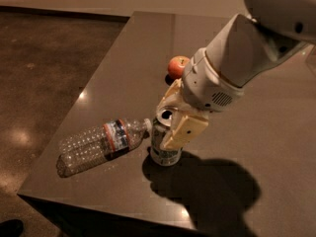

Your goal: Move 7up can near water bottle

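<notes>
The 7up can (163,147) stands upright on the dark table (138,53), silver top showing, green-and-white sides. My gripper (174,117) is around its upper part, cream fingers (183,130) on both sides, shut on it. The water bottle (101,143) lies on its side just left of the can. It is clear and ribbed, with a red, white and blue label. Its white cap (147,124) points at the can and is almost touching it.
A red-orange apple (177,65) sits behind the gripper, partly hidden by the arm (237,58). The table's front edge (108,209) runs close below the bottle and can; its left edge drops to a brown floor (39,73).
</notes>
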